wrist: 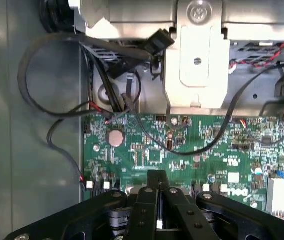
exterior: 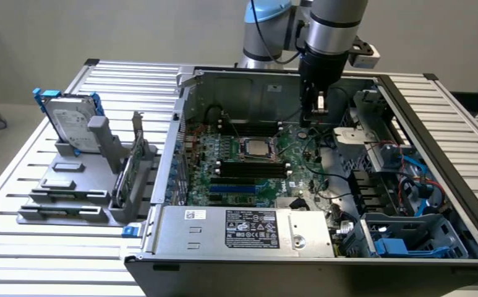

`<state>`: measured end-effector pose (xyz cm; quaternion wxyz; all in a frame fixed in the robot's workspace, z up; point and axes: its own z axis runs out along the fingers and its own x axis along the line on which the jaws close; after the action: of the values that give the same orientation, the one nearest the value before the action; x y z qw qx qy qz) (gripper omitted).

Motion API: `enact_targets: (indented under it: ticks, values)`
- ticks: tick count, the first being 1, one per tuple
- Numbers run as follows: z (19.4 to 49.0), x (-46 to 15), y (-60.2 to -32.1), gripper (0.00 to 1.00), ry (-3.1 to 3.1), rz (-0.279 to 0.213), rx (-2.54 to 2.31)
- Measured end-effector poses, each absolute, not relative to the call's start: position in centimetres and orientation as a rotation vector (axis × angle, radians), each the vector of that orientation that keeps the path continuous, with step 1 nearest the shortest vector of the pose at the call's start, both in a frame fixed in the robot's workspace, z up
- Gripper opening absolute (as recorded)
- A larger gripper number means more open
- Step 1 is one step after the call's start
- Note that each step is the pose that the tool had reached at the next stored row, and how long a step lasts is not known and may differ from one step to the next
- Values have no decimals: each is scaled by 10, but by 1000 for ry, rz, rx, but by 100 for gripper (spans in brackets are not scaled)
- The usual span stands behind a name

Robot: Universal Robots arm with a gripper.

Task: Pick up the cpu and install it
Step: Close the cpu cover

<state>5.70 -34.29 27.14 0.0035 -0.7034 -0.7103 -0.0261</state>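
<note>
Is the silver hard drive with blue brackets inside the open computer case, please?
No, the silver hard drive stands upright in a grey rack outside the metal case.

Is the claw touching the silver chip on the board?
Apart. The exterior view shows green board between the gripper and the cpu.

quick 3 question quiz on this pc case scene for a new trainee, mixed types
1. True or false: the gripper reaches down into the open computer case.
2. Where does the cpu lie? A) in the motherboard socket B) on the gray rack outside the case C) between the gripper's fingers
3. In the exterior view, on which side of the case does the hard drive stand?

Key: 1 true; 2 A; 3 the exterior view's left, upright in a gray rack.
</note>
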Motion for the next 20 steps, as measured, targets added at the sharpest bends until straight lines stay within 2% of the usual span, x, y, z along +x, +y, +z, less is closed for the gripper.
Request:
enact_targets:
  ticks: [14, 16, 20]
  values:
    - [246, 61, -343, 11, -2236, -81, -2194]
    - [246, 61, -343, 11, -2227, -62, -2186]
    - [246, 60, -343, 11, -2194, 7, -2157]
